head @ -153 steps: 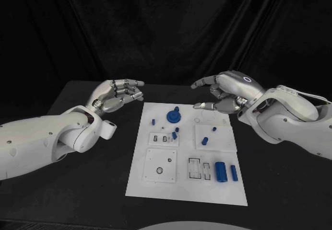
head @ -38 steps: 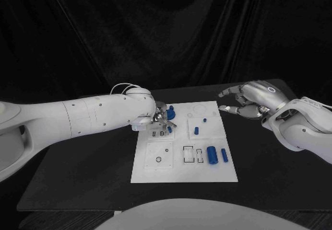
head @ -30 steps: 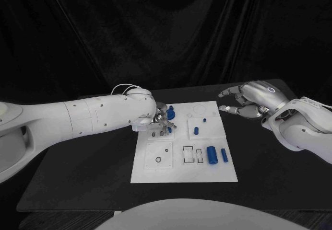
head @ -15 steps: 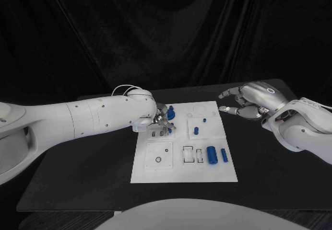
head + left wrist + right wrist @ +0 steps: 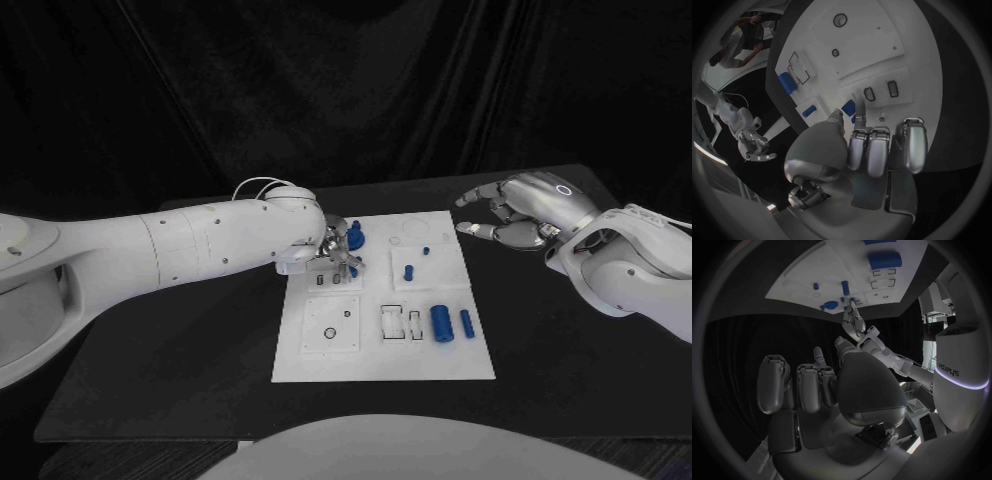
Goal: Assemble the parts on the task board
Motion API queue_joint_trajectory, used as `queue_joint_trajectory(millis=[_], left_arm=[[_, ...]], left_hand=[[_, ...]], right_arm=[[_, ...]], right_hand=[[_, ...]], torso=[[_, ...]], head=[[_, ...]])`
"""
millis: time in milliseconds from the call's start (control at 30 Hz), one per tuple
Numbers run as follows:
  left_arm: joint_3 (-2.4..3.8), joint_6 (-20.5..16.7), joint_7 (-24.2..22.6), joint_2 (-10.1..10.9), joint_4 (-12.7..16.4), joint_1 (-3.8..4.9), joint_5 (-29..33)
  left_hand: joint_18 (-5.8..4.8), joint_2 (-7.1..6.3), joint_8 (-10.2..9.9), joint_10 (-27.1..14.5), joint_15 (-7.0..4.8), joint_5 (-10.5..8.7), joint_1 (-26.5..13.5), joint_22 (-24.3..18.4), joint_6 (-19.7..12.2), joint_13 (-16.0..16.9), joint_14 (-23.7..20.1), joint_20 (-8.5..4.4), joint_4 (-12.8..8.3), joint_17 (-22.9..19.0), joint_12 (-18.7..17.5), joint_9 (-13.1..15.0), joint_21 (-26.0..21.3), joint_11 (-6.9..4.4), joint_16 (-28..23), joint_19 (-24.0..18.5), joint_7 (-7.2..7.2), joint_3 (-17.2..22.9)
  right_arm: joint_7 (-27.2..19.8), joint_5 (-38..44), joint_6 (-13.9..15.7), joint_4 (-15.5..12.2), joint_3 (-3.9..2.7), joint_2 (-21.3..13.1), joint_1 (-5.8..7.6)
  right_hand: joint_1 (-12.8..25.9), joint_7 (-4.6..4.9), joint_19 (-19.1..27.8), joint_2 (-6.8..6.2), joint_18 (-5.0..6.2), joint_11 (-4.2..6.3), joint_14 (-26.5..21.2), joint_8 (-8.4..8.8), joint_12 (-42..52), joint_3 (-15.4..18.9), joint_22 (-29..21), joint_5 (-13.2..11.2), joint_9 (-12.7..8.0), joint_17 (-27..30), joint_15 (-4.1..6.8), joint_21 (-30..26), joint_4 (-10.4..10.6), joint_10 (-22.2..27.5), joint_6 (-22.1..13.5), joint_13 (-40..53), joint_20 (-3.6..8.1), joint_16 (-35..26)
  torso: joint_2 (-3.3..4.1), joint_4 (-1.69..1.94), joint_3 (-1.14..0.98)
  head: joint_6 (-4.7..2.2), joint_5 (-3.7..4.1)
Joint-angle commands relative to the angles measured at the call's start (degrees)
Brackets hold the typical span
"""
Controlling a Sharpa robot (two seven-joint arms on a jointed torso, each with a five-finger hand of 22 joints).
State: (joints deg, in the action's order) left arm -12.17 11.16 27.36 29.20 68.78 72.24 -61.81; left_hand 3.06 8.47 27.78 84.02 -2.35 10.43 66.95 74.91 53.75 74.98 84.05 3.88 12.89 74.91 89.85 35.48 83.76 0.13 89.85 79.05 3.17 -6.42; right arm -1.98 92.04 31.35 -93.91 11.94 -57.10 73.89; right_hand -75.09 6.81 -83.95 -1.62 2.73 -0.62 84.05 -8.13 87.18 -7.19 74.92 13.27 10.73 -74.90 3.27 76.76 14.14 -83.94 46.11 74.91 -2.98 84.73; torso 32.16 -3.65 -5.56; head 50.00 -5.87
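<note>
The white task board lies mid-table. My left hand reaches over its far left part, fingertips down by the slotted insert. In the left wrist view the left hand has thumb and a fingertip on either side of a small blue part; whether they grip it is unclear. A second small blue part lies beside it. My right hand hovers off the board's far right corner, fingers loosely curled and apart, holding nothing. The right wrist view shows the right hand and the left hand on the board.
On the board are a round blue part with a knob, a blue peg, a tiny blue piece, a thick blue cylinder and a thinner one. Black table surrounds the board.
Since five seconds ago my left hand has come from beside the board onto its far left part. Over the last second both hands have hardly moved.
</note>
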Motion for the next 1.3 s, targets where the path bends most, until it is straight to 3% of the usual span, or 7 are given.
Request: queue_joint_trajectory(millis=[33, 433, 1300], left_arm=[[0.05, -0.04, -1.44, -0.23, -0.26, -0.12, -0.1], [0.05, 0.5, -1.83, -0.58, -0.91, -0.18, -0.1], [0.06, 1.8, -1.78, -1.1, -1.58, -0.37, -0.1]], left_hand=[[0.14, 0.55, -0.25, 5.98, -0.14, 0.31, -0.23, 4.19, 0.4, 15.02, 5.95, 0.05, 0.18, 15.09, 0.15, 0.1, -0.25, -0.32, 0.15, -0.43, 0.2, 0.22], [0.23, 0.32, -1.28, 5.98, -0.15, 2.89, -0.12, 4.06, 1.34, 15.02, 5.95, 0.08, -0.04, 15.09, 0.15, 1.46, -0.62, -0.43, 0.15, -0.67, -0.03, 1.51], [0.23, -1.32, 0.05, 5.98, -1.05, 3.58, 1.0, 4.41, 3.02, 15.02, 5.95, -0.7, -2.14, 15.09, 0.15, 7.18, -0.9, -1.49, 0.15, -0.46, -1.27, 4.12]], right_arm=[[0.45, -0.13, -0.38, 0.05, -0.05, 0.04, -0.19], [0.63, -0.14, -1.02, 0.22, -0.05, 0.15, -0.33], [1.1, -0.14, -2.21, 0.89, -0.05, 0.65, -0.46]], right_hand=[[-0.16, 0.12, -0.27, 0.6, 0.4, -0.55, 3.91, 0.24, -0.29, -0.33, 10.9, 0.2, -0.14, -4.92, -0.49, -0.25, -0.28, -1.97, 0.35, 8.31, -0.47, -0.32], [-1.63, 0.34, -0.02, 0.86, 0.54, -0.75, 3.76, 0.78, -0.62, -1.53, 10.73, 3.92, -1.02, -4.34, -0.68, -0.98, -1.84, -1.68, 0.71, 7.75, -0.66, -0.62], [-1.79, 0.37, 0.21, 0.85, 0.66, -0.78, 3.63, 0.86, -0.89, -1.75, 10.57, 4.49, -1.16, -3.78, -0.7, -1.53, -2.05, -1.34, 0.76, 7.19, -0.68, -0.93]], torso=[[-0.01, 0.0, -0.01], [-0.02, 0.01, -0.01], [0.05, -0.11, 0.02]], head=[[0.0, -0.08], [0.0, -0.22], [0.0, -0.67]])
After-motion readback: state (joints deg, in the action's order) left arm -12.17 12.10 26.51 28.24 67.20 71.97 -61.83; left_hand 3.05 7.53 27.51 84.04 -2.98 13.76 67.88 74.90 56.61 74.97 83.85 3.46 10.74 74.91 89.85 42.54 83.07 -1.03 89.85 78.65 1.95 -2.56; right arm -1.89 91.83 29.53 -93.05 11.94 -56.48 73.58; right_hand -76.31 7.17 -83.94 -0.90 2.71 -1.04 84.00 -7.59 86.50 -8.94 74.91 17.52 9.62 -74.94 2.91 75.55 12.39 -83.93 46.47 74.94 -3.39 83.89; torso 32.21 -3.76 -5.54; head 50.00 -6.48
